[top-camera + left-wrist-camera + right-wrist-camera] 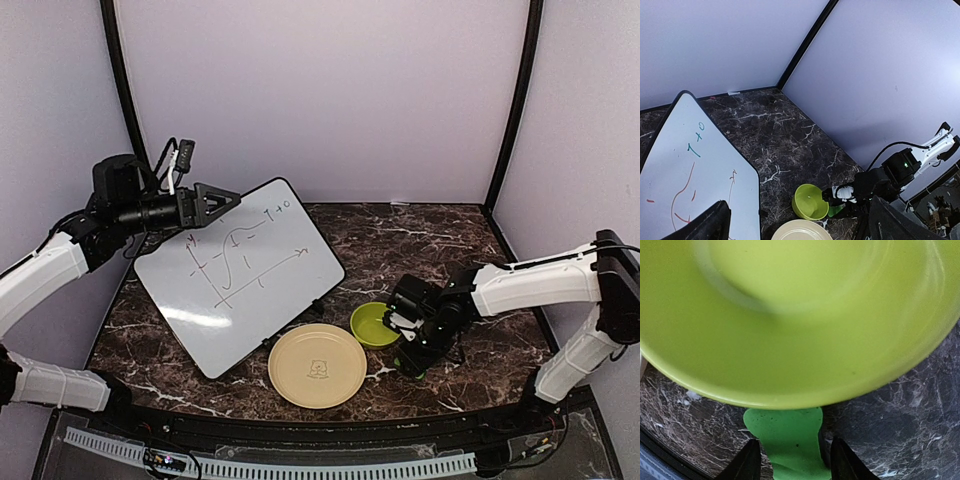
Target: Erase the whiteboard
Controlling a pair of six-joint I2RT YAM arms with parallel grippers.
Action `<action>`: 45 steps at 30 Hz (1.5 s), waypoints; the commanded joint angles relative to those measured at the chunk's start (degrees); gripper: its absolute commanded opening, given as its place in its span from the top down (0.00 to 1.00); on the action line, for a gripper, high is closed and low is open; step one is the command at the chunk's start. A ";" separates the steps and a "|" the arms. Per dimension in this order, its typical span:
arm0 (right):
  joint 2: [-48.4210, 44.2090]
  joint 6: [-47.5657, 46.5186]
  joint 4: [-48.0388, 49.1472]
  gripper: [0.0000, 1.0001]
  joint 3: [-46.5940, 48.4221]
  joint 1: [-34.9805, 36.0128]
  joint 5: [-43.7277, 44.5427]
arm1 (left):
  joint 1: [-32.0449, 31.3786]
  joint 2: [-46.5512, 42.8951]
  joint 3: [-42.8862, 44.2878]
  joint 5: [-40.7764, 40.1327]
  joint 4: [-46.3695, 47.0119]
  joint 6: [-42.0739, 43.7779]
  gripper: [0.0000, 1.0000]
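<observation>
A lime-green round bowl (pixel 372 322) sits on the dark brown marble table (pixel 420 240) right of centre, and its inside shows only smooth green. Just near-left of it lies a round beige plate (pixel 317 365) that carries a small printed figure at its middle. The plate's left rim lies just beside the board's near-right edge. Bare marble stretches across the far right of the table, between the board and the right wall. The large flat white whiteboard (pixel 240 290), with a thin black rim and rounded corners, takes up the left half of the table, turned corner-on. Its left corner reaches the table's left edge, its far corner comes near the back wall, and its near corner lies close to the near edge. Red and green marker lines and a curve cross its face. The left gripper (pixel 225 200) hangs above the board's far-left edge, apart from the surface, with its fingers (pixel 710 225) spread wide. The right gripper (pixel 794 450) is low beside the bowl, well apart from the board. A flat green piece (pixel 790 432) lies between its two fingers. The views do not settle whether they press on it.
</observation>
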 commanded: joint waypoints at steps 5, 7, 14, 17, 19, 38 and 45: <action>-0.04 -0.32 -0.55 0.64 0.75 0.30 -0.30 | 0.38 -0.61 -0.34 -0.26 0.15 -0.07 0.01; -0.19 -0.32 -0.38 0.67 0.80 0.32 -0.21 | 0.43 -0.14 0.31 -0.90 -1.01 -0.21 0.01; -4.48 -0.20 -0.06 0.79 1.28 0.26 0.10 | 4.48 1.57 7.41 -7.43 -13.12 1.70 0.01; -8.48 -0.77 0.32 0.81 2.57 0.28 -0.97 | 12.71 2.36 9.37 -6.03 -15.77 1.71 0.01; -10.47 -1.31 0.58 0.81 4.29 0.37 -3.24 | 16.49 3.03 10.69 -5.22 -17.03 2.02 0.01; 11.13 -12.10 24.14 0.87 38.56 -0.01 -12.08 | 31.72 -2.03 -4.64 8.88 -18.68 8.80 0.25; 19.04 -11.57 25.96 0.87 49.17 -0.02 -16.88 | 32.74 -1.05 -6.75 11.67 -17.18 9.10 0.51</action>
